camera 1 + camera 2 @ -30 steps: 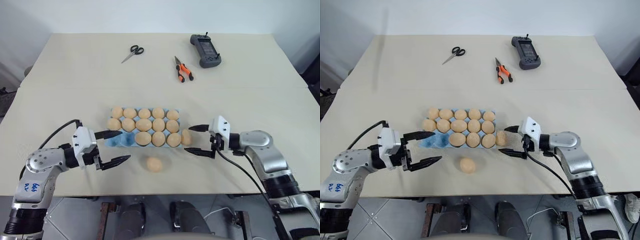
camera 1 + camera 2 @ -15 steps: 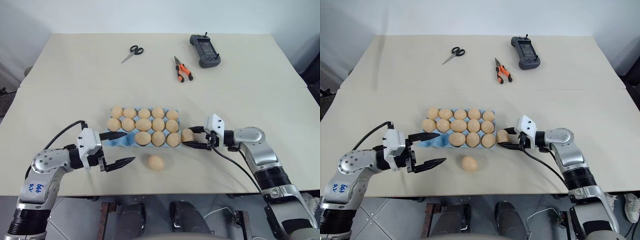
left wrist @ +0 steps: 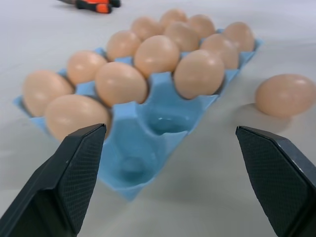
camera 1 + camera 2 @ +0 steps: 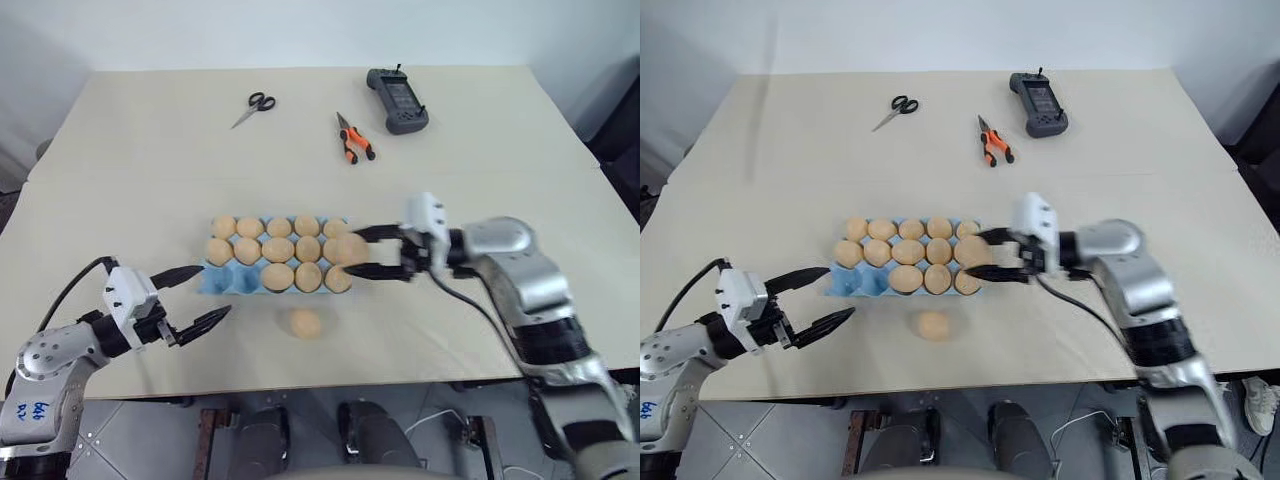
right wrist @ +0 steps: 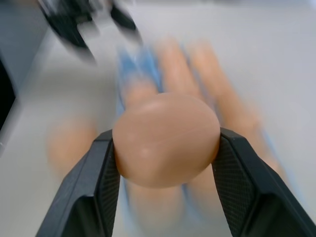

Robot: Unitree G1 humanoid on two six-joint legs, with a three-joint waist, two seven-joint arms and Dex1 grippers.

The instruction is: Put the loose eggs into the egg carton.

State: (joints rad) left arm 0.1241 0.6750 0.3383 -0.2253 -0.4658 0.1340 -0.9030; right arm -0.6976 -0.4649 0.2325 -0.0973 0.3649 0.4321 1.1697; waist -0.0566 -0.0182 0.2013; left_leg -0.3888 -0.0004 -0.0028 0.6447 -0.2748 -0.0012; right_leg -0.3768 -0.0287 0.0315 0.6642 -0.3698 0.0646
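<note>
**A robot test bench in a lab or workshop room**

A wide beige table is standing against a plain pale wall, with bare grey flooring showing beneath its front edge. Nothing homely is lying about; instead, tools are sitting at the far side: a pair of black-handled scissors, orange-and-black pliers, and a dark handheld controller with a screen and short antennas, the kind used for operating a machine. A white cable is trailing from the table's front edge down toward the floor. The surface is looking like a staged work area, with the light blue egg carton serving as a practice prop.
</note>
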